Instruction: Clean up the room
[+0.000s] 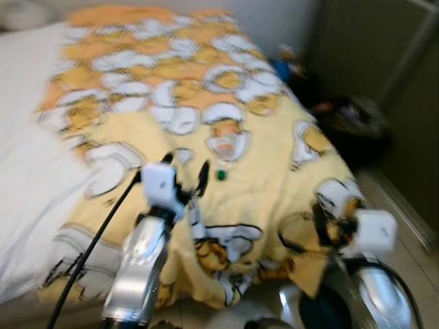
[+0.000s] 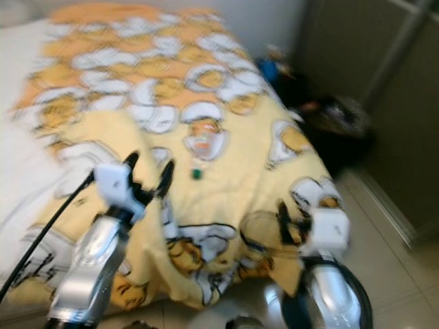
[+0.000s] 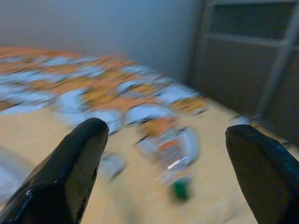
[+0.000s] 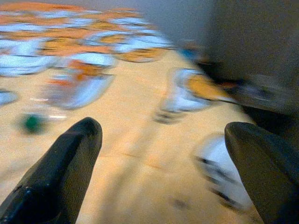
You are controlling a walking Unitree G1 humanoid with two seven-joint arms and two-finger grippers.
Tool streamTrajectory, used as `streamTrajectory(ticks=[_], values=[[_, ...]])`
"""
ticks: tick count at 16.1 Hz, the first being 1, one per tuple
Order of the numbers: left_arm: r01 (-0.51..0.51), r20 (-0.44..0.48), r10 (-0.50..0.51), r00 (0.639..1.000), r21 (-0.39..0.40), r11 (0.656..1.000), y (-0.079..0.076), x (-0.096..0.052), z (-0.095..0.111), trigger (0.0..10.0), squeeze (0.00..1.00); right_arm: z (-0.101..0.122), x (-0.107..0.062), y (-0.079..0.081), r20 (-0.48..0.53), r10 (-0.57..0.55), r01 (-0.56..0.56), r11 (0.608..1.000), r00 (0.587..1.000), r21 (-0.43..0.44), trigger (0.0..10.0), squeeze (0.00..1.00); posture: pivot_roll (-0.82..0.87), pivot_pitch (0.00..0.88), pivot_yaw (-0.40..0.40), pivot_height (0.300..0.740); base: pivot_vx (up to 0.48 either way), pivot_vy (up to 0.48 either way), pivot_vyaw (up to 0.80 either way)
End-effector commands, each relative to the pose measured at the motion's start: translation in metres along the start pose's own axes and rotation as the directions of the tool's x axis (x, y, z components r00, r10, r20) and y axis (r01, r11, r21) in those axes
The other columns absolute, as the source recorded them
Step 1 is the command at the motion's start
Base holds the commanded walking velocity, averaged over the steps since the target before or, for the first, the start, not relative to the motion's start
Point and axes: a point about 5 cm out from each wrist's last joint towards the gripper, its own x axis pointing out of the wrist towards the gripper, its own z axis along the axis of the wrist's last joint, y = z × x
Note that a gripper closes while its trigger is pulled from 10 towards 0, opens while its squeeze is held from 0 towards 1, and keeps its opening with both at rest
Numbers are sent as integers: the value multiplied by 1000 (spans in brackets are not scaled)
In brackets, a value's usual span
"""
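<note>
while both eye views blur, a clear bottle (image 1: 228, 144) with a green cap lies mid-frame on the yellow blanket (image 1: 274, 178).
left gripper (image 3: 168, 140) frames it, fingers spread; right gripper (image 4: 163, 135) likewise open, with dark clutter (image 4: 266, 93) at the upper right.

Bed (image 1: 288, 171) w/ yellow cartoon-print blanket (image 1: 171, 75), orange band twd far edge. White sheet (image 1: 27, 185) along bed's left edge, blanket lapping over it. Dark wardrobe (image 1: 384, 62) beyond bed's right edge, pale wall (image 1: 274, 20) behind far right corner. Tiled floor (image 1: 411, 240) btwn bed and wardrobe. All blurred; the dark heap on the floor by the wardrobe can't be made out.
</note>
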Motion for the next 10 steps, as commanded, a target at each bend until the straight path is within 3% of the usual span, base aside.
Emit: streamTrajectory(ticks=[1, 4, 6, 8, 10], values=[[-12, -10, 12, 1000, 26, 1000, -1, 2, 3, 10000, 0, -11, 2, 2, -49, 18, -17, 1000, 999, 19, 10000, 0, 41, 0, -54, 740, 0, -442, 600], [-54, -93, 69, 993, 153, 987, 10, 19, -4, 10000, 0, -16, 17, 18, -55, 94, -94, 996, 994, 9, 10000, 0, 39, 0, -39, 740, 102, -264, 535], [-17, -71, 27, 997, 141, 990, 15, 24, 1, 10000, 0, -13, 23, 24, -30, 85, -85, 996, 996, 2, 10000, 0, 17, 0, -13, 740, 0, 0, 0], [-24, -73, 32, 997, 104, 994, 16, 25, 1, 10000, 0, -13, 24, 23, -19, 64, -64, 998, 998, 12, 10000, 0, -5, 0, 5, 740, 480, 0, 0], [10, -64, -2, 998, 116, 993, 9, 30, 0, 10000, 0, -16, 24, 22, -12, 52, -52, 999, 999, 13, 10000, 0, -19, 0, 18, 740, 480, 0, 0]])
